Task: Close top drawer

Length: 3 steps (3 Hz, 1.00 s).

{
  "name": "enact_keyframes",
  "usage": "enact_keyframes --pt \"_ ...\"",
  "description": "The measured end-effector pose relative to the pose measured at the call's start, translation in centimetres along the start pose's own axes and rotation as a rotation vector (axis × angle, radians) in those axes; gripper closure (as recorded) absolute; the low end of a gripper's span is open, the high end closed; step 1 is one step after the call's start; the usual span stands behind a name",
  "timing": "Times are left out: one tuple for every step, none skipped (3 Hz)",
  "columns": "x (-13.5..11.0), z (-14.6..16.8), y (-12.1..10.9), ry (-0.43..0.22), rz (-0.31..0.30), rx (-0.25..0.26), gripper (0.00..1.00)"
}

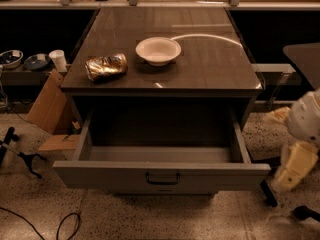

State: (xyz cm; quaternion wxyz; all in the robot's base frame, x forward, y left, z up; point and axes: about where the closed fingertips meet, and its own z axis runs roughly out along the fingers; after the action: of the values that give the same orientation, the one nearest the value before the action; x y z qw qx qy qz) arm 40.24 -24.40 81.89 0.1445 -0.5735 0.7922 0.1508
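Observation:
The top drawer (100,175) of the dark cabinet is pulled far out toward me. It is a wide grey box and its inside shows nothing in it. Its plain front carries one dark bail handle (162,178) at centre. My gripper (294,168) is the cream part at the end of the arm. It hangs low at the right edge of the view, just right of the drawer's front right corner and apart from it.
A white bowl (158,50) and a crumpled gold bag (105,66) sit on the cabinet top (210,59). Cardboard (50,109) leans at the left. A white cup (58,60) and dishes stand on a left shelf. Cables (65,224) lie on the floor.

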Motion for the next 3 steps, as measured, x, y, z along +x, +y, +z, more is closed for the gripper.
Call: enact_keyframes --pt "5.82 2.27 3.26 -0.023 0.003 -0.046 0.00" --pt "5.82 2.27 3.26 -0.023 0.003 -0.046 0.00" --pt "6.20 2.24 3.16 -0.020 0.010 -0.045 0.00"
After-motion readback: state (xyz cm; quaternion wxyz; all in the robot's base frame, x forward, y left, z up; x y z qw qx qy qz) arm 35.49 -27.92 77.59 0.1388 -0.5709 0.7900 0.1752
